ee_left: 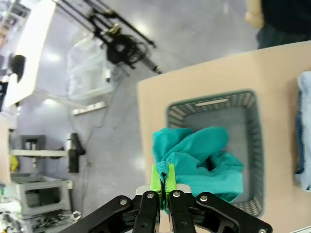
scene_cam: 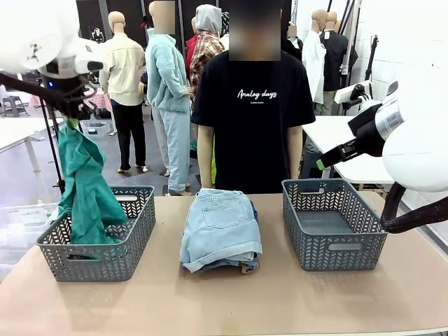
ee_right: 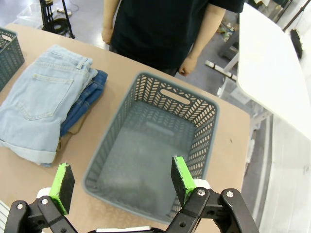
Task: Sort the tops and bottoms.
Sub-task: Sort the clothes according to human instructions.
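- Teal-green shirt (scene_cam: 84, 192) hangs high over the left basket (scene_cam: 98, 269), its lower folds draped down inside and against the basket's near-left corner.
- Left gripper (scene_cam: 73, 112) is up above that basket, pinching the top of the shirt.
- Down the left wrist view, the left gripper (ee_left: 163, 174) has its green pads pressed together on a bunched fold of the shirt (ee_left: 199, 155), with the left basket (ee_left: 255, 145) directly below.
- Middle of the table (scene_cam: 210, 308): a folded stack, pale light-blue shorts (scene_cam: 220, 227) on top, back pocket facing up.
- From the right wrist, the pale shorts (ee_right: 39, 102) sit on the darker mid-blue shorts (ee_right: 90, 94), whose edge peeks out on the side nearer the right basket.
- A sliver of tan fabric (ee_right: 72, 130) shows under the denim; how it is folded cannot be made out.
- Right basket (scene_cam: 336, 252) sits to the right of the stack, apart from it.
- Right gripper (ee_right: 121, 177) hovers above the right basket (ee_right: 194, 145), jaws spread wide, nothing between the pads.
- Person (scene_cam: 252, 105) in a black T-shirt stands at the far edge, arms down, one hand (ee_right: 184, 68) just behind the right basket.
- Pale shorts (ee_left: 303, 131) also show at the edge of the left wrist view, lying beside the left basket without touching it.
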Tool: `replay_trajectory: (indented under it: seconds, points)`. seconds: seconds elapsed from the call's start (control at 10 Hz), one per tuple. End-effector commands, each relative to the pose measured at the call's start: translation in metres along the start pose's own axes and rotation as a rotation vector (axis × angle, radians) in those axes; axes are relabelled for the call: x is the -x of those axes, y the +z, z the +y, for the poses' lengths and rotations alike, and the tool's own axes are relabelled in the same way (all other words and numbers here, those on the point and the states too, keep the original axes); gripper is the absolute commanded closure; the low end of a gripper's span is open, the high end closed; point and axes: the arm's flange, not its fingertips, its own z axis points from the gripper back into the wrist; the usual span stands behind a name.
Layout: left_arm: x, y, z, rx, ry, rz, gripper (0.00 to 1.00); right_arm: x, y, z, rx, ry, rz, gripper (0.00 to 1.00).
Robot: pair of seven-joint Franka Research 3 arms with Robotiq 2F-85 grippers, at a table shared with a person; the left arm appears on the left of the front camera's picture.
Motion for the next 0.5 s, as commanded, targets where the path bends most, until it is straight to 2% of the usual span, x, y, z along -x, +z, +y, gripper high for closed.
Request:
replay_trajectory:
  seconds: [0.0,0.2,0.3,0.4]
  points:
    - [0.012,-0.003,-0.002,0.052,0.047,-0.062,1.00,0.000,-0.002,0.000,-0.006,-0.008,-0.005,0.00]
    - [0.014,-0.007,0.005,0.014,0.122,0.006,1.00,0.000,-0.002,0.000,-0.006,-0.008,-0.005,0.00]
    - [0.008,-0.008,-0.006,0.048,0.039,-0.031,1.00,0.000,-0.002,0.000,-0.006,-0.008,-0.005,0.00]
    - [0.008,-0.008,-0.006,0.048,0.039,-0.031,1.00,0.000,-0.002,0.000,-0.006,-0.008,-0.005,0.00]
